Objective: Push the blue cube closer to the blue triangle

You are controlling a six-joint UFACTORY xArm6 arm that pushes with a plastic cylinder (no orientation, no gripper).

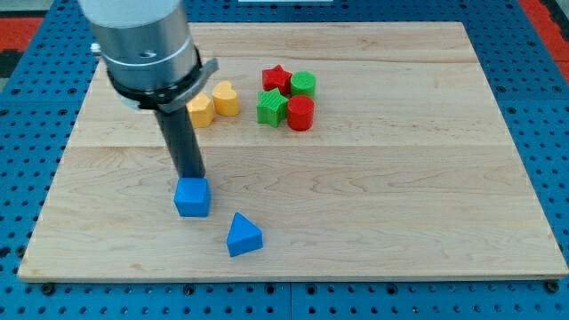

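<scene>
A pale wooden board [373, 222] lies on blue pegboard [27, 133]. Nearest, the blue triangle [243, 236] sits just right of and below the blue cube [192, 197]. My tip [191, 178], holding nothing, touches the cube's top edge. Farther back: two yellow blocks [214, 104], then a red star [276, 77], green cylinder [303, 84], green star [271, 108] and red cylinder [300, 114], clustered.

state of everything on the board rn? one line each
tip: down at the blue cube's top edge, touching or nearly
blue cube: flat, just up-left of the blue triangle, small gap
blue triangle: flat, alone near the view's bottom
yellow blocks: two, side by side
red and green blocks: four, bunched together
</scene>
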